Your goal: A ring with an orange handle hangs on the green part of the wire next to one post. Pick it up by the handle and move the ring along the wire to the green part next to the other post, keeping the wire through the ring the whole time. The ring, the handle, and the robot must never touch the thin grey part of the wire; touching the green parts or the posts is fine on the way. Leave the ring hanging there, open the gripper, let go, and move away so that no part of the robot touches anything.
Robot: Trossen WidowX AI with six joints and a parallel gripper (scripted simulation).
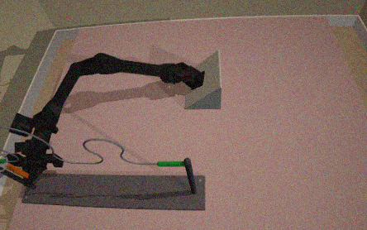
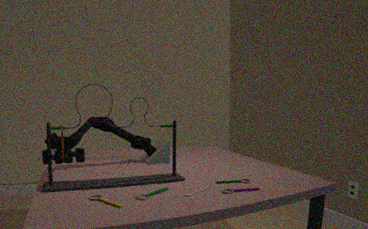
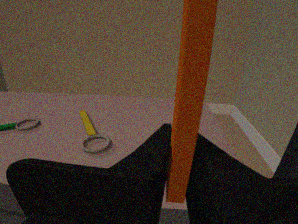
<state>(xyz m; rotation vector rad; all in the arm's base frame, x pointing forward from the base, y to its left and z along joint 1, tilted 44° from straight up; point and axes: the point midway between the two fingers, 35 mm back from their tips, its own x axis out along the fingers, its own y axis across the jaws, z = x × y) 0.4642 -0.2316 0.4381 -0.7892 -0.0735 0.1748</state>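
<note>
The pincer point(image 3: 178, 183) is clamping the orange handle point(image 3: 193, 76) near its lower end, both fingers pressing its sides. The handle is looking like a stiff, light, smooth bar, likely prone to pivoting in a narrow grip. It is standing upright beside the near post point(image 2: 49, 153), ring out of view above, far green section point(image 1: 170, 164) well apart across the tabletop point(image 1: 269, 124).

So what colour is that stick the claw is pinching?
Orange: the handle, clamped in the gripper, clearest in the wrist view.
</note>
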